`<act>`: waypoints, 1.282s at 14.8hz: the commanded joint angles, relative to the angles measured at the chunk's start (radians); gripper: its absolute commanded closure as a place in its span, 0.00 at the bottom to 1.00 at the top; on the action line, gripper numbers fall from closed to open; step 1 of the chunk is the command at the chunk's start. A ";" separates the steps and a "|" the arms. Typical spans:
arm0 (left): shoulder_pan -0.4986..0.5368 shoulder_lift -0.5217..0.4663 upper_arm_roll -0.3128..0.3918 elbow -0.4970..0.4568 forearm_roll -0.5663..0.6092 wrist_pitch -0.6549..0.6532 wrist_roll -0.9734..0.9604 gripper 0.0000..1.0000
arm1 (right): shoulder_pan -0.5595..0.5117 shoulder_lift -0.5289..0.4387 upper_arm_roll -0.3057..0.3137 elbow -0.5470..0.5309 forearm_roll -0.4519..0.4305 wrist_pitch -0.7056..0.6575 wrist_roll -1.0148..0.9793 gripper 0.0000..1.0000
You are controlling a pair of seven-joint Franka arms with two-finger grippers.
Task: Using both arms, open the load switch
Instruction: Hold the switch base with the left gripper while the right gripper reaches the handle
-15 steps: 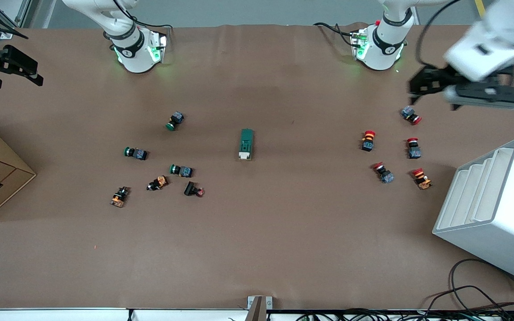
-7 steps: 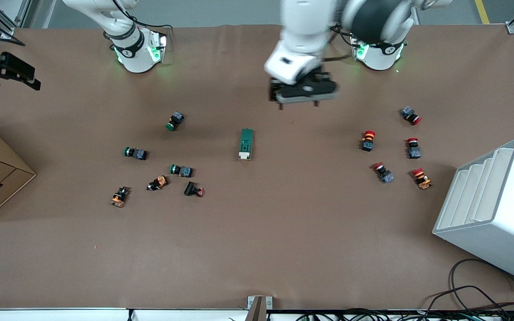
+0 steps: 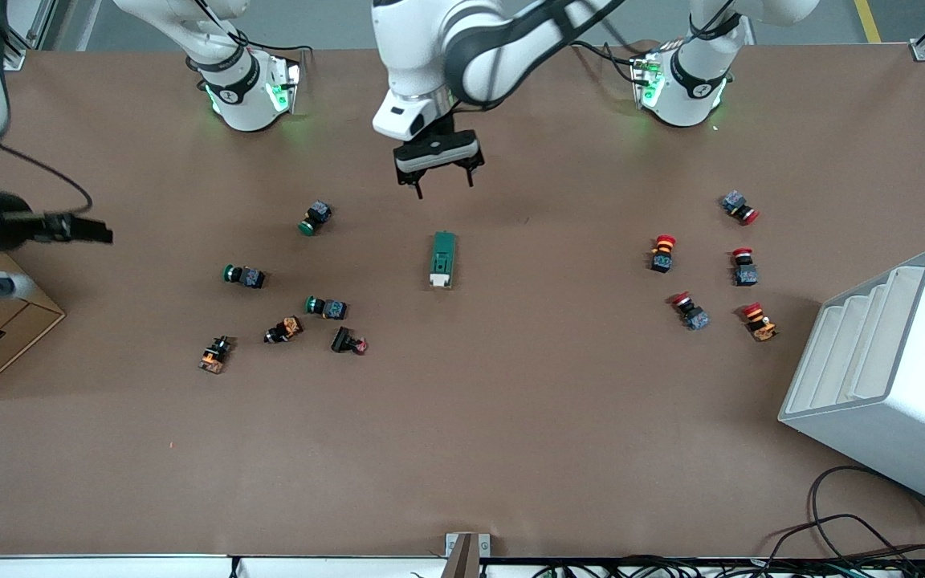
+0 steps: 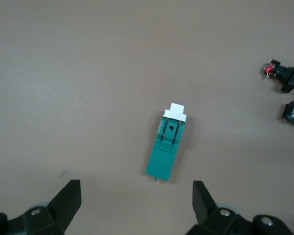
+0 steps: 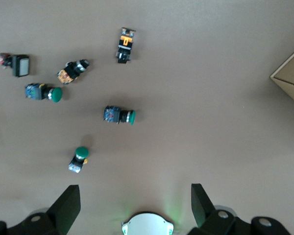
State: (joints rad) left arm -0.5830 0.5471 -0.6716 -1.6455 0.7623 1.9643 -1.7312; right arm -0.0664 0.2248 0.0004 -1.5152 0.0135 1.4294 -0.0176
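The load switch (image 3: pixel 443 259) lies flat in the middle of the bench (image 3: pixel 511 417). The left gripper (image 3: pixel 439 178) hangs over the bench near it, fingers wide apart. The right gripper (image 5: pixel 132 208) is spread wide too, over the right arm's end.

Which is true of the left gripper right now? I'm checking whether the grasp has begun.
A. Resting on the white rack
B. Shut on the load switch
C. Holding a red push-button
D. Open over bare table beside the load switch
D: the left gripper hangs open and empty over bare table, with the load switch lying untouched, apart from it.
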 commanded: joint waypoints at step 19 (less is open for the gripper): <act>-0.093 0.313 0.076 -0.266 1.158 0.091 -0.811 0.02 | 0.598 0.398 0.020 0.001 0.129 0.342 1.652 0.00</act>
State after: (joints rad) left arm -0.6741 0.8452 -0.5984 -1.9079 1.8811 2.0524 -2.5000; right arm 0.4779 0.5562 0.0287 -1.5381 0.1333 1.7295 1.4731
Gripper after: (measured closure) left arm 0.018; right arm 0.000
